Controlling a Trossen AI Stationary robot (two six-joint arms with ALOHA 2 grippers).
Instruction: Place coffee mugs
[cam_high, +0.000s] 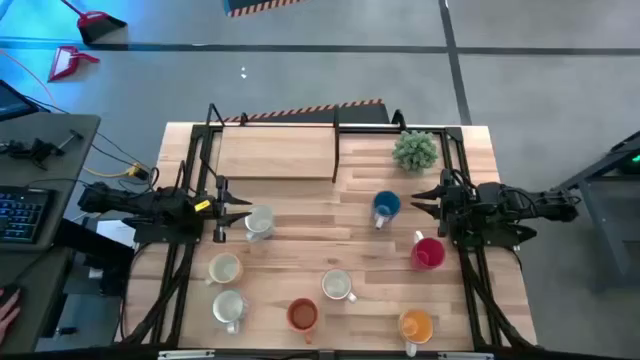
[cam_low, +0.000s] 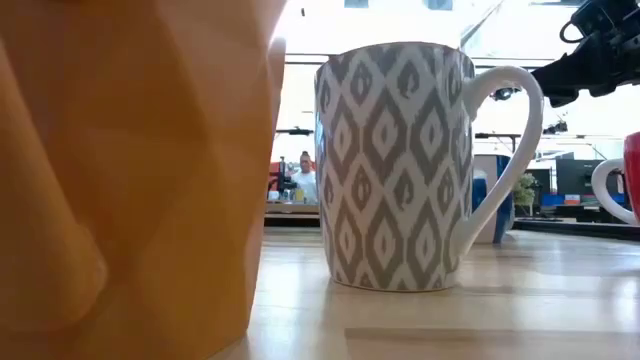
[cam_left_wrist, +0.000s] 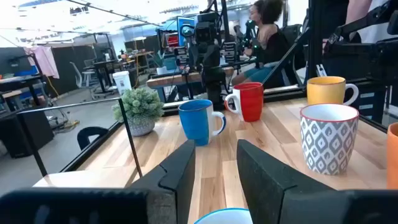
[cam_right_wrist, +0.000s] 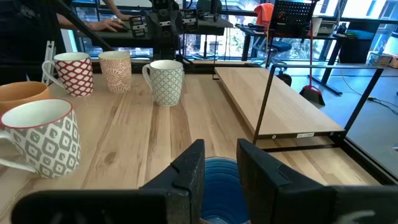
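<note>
The left hand (cam_high: 232, 212) is parted over a white mug (cam_high: 260, 222), the right hand (cam_high: 424, 200) parted beside the blue mug (cam_high: 386, 206).

High view: overhead, straight down on the light wooden table (cam_high: 300, 215). Low view: tabletop level, close against the grey-patterned white ceramic mug (cam_low: 395, 165), also visible in both wrist views.
</note>
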